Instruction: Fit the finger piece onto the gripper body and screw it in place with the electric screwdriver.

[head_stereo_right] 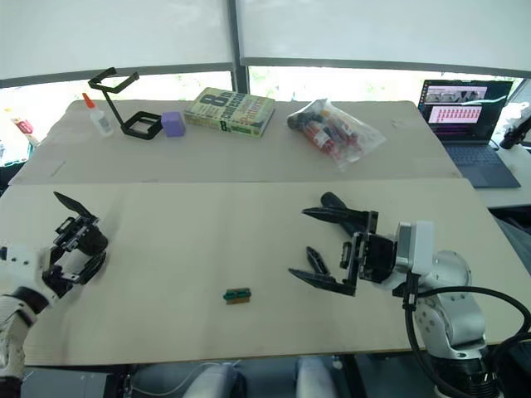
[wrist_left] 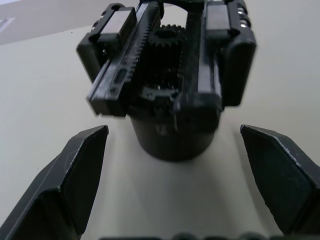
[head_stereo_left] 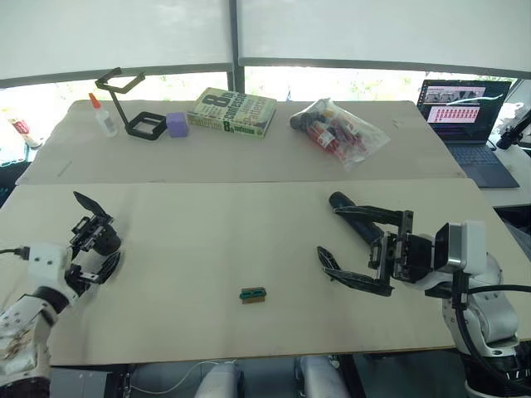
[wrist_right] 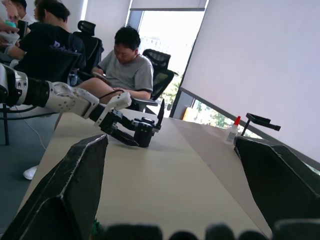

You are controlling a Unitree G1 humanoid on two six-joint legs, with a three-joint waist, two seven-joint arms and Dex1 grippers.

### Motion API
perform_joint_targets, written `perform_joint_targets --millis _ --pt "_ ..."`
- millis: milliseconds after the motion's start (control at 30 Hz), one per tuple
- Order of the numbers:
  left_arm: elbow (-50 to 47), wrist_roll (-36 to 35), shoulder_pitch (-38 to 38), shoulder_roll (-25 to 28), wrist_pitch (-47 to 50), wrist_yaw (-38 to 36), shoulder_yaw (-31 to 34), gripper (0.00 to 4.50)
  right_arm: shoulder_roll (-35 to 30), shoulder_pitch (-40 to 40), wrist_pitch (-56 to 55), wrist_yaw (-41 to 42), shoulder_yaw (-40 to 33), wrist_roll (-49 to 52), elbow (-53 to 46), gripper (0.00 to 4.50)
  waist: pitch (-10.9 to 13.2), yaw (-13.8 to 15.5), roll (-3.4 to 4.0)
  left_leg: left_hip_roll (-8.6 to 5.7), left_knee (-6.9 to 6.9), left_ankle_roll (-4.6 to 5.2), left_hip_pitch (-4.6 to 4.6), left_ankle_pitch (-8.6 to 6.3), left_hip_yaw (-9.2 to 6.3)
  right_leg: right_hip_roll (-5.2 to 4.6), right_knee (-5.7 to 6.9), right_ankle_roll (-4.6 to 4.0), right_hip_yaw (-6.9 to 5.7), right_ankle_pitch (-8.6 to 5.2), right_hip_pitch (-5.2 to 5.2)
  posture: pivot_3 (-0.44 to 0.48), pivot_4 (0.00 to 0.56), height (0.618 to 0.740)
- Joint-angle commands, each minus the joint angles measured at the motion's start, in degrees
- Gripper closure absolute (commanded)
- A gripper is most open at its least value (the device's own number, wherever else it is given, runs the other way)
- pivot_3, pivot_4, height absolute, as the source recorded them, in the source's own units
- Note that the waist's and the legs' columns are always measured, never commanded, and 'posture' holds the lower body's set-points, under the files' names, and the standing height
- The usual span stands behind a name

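At the table's left edge, the gripper body (head_stereo_left: 101, 237) stands between the spread fingers of the left gripper (head_stereo_left: 93, 239), untouched. One finger piece (head_stereo_right: 315, 259) lies between the right gripper's (head_stereo_right: 317, 246) parted fingers; one electric screwdriver (head_stereo_left: 355, 214) lies just beyond. One green block (head_stereo_left: 253, 294) sits alone on open mid-table. One clear bag (head_stereo_left: 338, 131) holds red and black items.

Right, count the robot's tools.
2. The left tool sits open around the gripper body at the table's left; the right tool sits open at the right, beside the finger piece.
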Motion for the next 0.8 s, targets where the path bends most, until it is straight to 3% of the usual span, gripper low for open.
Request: perform_joint_targets --millis 33,167,200,233,333,567,700,800 --pt "3.2 0.2 -4.6 -0.1 -0.9 0.5 -1.8 0.00 0.2 0.6 -1.3 -0.1 -0.8 -0.4 0.0 0.06 0.0 0.0 0.00 0.01 0.00 -0.01 0.00 0.00 0.00 0.00 0.00 0.00 0.00 0.00 -0.01 0.000 0.150 0.740" --pt "5.5 1.3 -5.7 0.9 0.9 -1.1 -5.0 0.00 0.1 0.9 -1.4 -0.2 -1.1 -0.7 -0.1 0.06 0.0 0.0 0.01 -0.01 -0.01 -0.07 -0.01 0.04 0.01 -0.02 0.02 0.00 0.01 0.00 -0.03 0.000 0.150 0.740" --pt "5.7 1.2 -5.7 1.1 1.0 -1.0 -5.1 0.58 0.0 0.9 -1.5 -0.2 -1.4 -0.7 -0.1 0.00 0.0 0.0 0.01 0.00 -0.01 -0.06 -0.01 0.03 0.01 -0.01 0.02 0.00 0.01 0.00 -0.03 0.000 0.150 0.740" --pt "5.7 1.0 -5.4 1.0 1.5 -0.9 -5.2 0.83 -0.2 1.0 -1.5 -0.2 -1.7 -0.7 0.0 0.00 0.0 0.0 0.02 0.01 -0.01 -0.05 0.00 0.03 0.01 -0.01 0.01 0.00 0.01 0.00 -0.02 0.000 0.150 0.740" --pt "3.8 -0.2 -4.2 0.1 1.3 -2.0 -5.3 2.13 -0.4 1.4 -1.5 -0.1 -1.9 -0.8 -0.2 0.00 0.0 0.0 0.07 0.02 -0.01 0.01 0.02 -0.01 0.01 -0.03 0.04 0.00 0.01 0.00 -0.01 0.000 0.150 0.740" --pt "-10.1 -3.7 -4.5 -5.0 -1.1 -3.5 -8.1 2.12 -1.1 2.5 -1.5 0.2 -3.0 -0.7 -0.1 0.00 0.0 1.0 0.07 -0.10 0.01 -0.05 -0.11 0.02 -0.02 -0.31 -0.02 0.05 -0.11 0.03 -0.04 0.000 0.150 0.740" --pt "-24.6 -2.5 -7.5 -10.3 6.7 0.8 -17.7 2.12 -3.4 4.0 -0.1 1.8 -4.8 1.2 -0.3 0.00 0.0 2.0 0.03 -0.22 0.38 -0.03 -0.56 0.01 -0.19 -0.38 -0.06 0.21 -0.22 0.12 -0.16 0.000 0.150 0.740" --pt "-29.1 1.2 -8.8 -13.0 10.6 3.5 -24.5 2.12 -5.1 5.9 2.2 2.5 -5.4 3.5 -2.2 0.00 0.0 1.9 0.03 -0.33 0.63 -0.02 -0.95 0.02 -0.23 -0.38 -0.01 0.36 -0.16 0.23 -0.38 0.000 0.150 0.740"
